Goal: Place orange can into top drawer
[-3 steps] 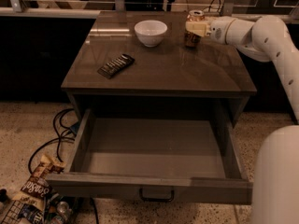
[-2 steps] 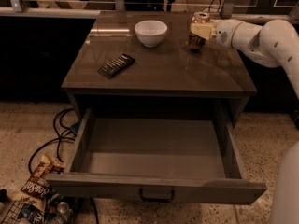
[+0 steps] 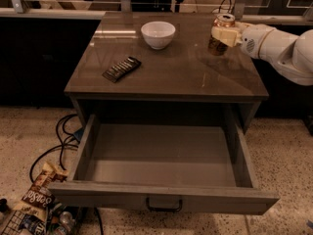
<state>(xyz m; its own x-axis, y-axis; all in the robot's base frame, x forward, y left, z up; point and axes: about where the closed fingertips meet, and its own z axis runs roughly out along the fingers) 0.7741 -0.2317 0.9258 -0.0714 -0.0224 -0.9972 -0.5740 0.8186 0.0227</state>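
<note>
Two stages left, judging by the layout: carrying across, then lowering and letting go. At the grasp-and-lift step now. Reaching in from the right on the white arm (image 3: 274, 45), hand (image 3: 218, 35) clamped around the middle of the orange can (image 3: 224, 20), cream fingers (image 3: 229, 34) pressed against its sides. Can upright at the far right corner of the surface (image 3: 195, 75), well apart from the white bowl (image 3: 158, 34) at the far middle and the dark flat packet (image 3: 122, 68) toward the left. Hard to tell whether resting on the surface or raised just clear of it. Below and in front, pulled well out: the top drawer (image 3: 161, 155), nothing visible inside, dark handle (image 3: 164, 205) on its front panel. No part of the can over that opening yet.

Next, probably: lifting clear of the surface, coming across past the front edge, then down into the drawer. Calls for keeping the can upright and the grip firm on smooth metal, and for clearing the front lip of the surface before descending. Calls also for staying inside the side walls and setting down on the drawer floor before opening the hand, rather than dropping from height. On the floor at lower left, cables (image 3: 58, 141) and a snack bag (image 3: 36, 195), out of that path.
</note>
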